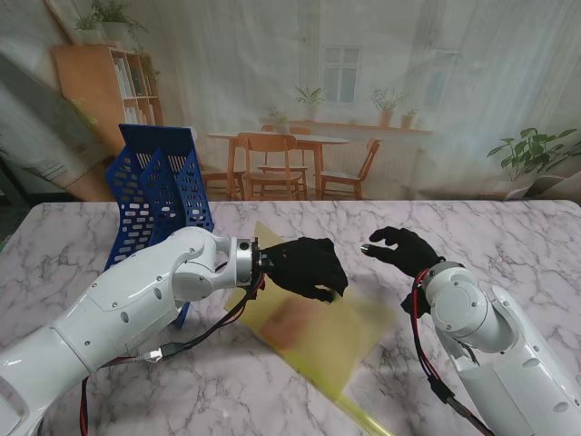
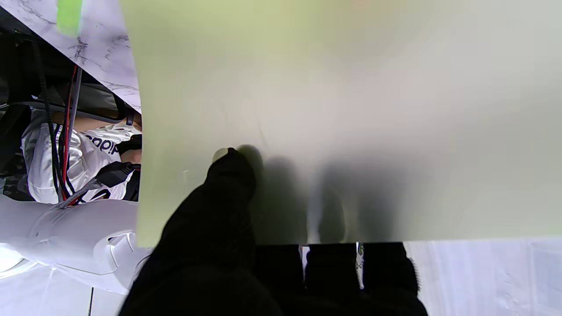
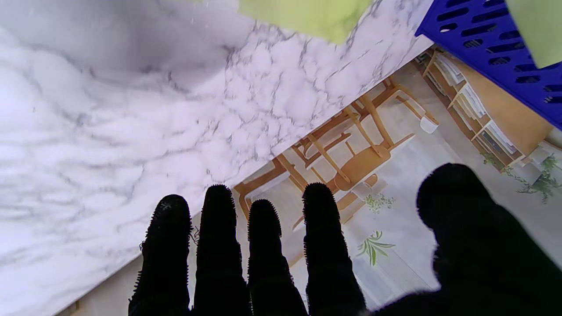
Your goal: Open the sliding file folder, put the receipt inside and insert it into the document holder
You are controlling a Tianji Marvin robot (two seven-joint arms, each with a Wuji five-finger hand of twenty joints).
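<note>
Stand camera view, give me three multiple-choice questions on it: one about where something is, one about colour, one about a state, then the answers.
1. Where is the document holder?
A. far left of the table
B. far right
C. near edge, centre

2. What colour is the file folder?
A. red
B. translucent yellow
C. black

3. What is the right robot hand doing?
A. gripping the folder
B. holding the holder
C. open, holding nothing

Answers: 1 A, the blue rack stands beside the left arm. 2 B, a yellow sheet is under the left robot hand. 3 C, its fingers are apart over bare marble.
</note>
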